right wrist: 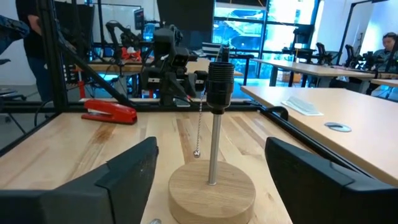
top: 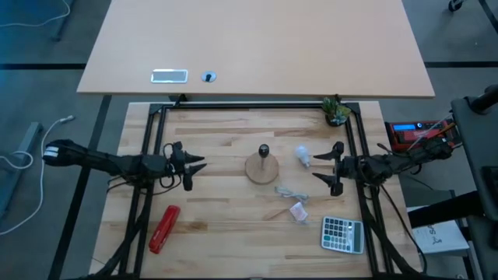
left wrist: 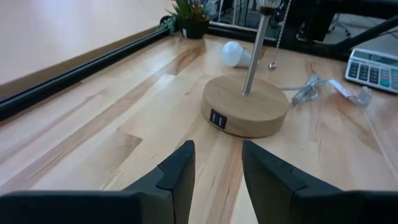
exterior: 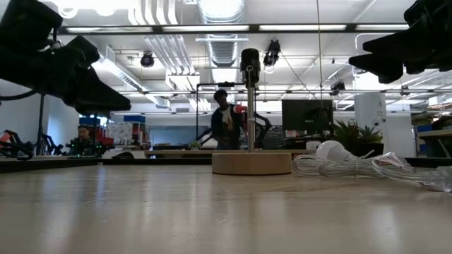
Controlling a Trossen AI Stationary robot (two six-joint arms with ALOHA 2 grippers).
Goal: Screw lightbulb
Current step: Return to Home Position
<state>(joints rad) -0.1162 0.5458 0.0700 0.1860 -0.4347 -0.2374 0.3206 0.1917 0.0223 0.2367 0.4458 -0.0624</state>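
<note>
The white frosted lightbulb [top: 303, 156] lies on its side on the table, just right of the lamp; it also shows in the left wrist view [left wrist: 233, 54] and the low view [exterior: 332, 149]. The lamp [top: 263, 166] has a round wooden disc base [left wrist: 245, 106], a metal stem and an empty black socket [right wrist: 219, 87] on top, with a pull chain hanging beside the stem. My left gripper [top: 196, 168] hovers open left of the lamp, pointing at it [left wrist: 217, 152]. My right gripper [top: 320, 166] hovers open right of the lamp, near the bulb [right wrist: 211, 144]. Both are empty.
A white cord [top: 289, 192] and a small pinkish-white packet [top: 299, 211] lie near the lamp's right front. A calculator [top: 342, 233] sits front right, a red stapler [top: 164, 228] front left, a small plant [top: 336, 111] at the far right corner. A black frame rail [left wrist: 74, 74] borders the table.
</note>
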